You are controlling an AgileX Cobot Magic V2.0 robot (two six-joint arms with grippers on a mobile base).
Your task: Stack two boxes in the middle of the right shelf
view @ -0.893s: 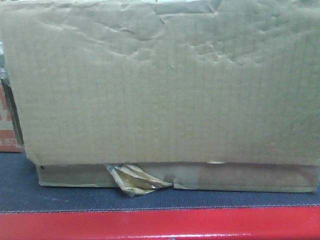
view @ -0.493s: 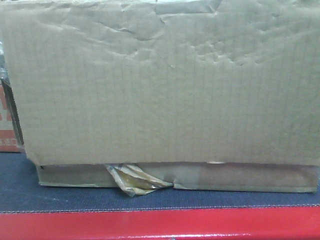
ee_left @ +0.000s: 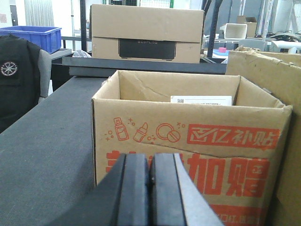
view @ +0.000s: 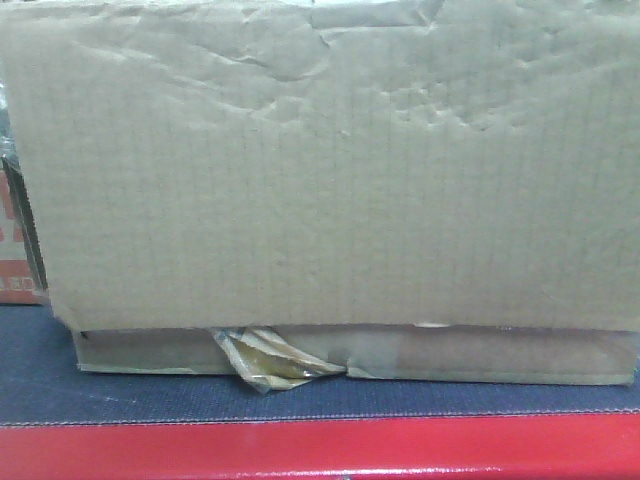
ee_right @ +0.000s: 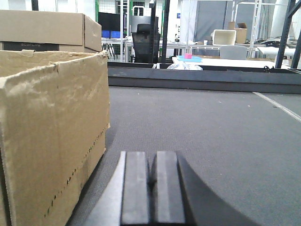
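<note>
The left gripper (ee_left: 150, 162) and right gripper (ee_right: 153, 161) lie low and level, fingers pressed together, empty. The tall dented brown cardboard box (ee_right: 47, 132), atop the thin taped cardboard box (view: 480, 356), stands left of the right fingers.

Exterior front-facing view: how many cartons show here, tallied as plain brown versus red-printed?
Plain brown: 2, the tall wrinkled box and the thin box beneath it
Red-printed: 1, the carton partly visible at the left edge
Total: 3

The tall box (view: 330, 170) runs off the frame's right edge, and the left edge cuts off most of the red-print carton (view: 14, 282).
</note>
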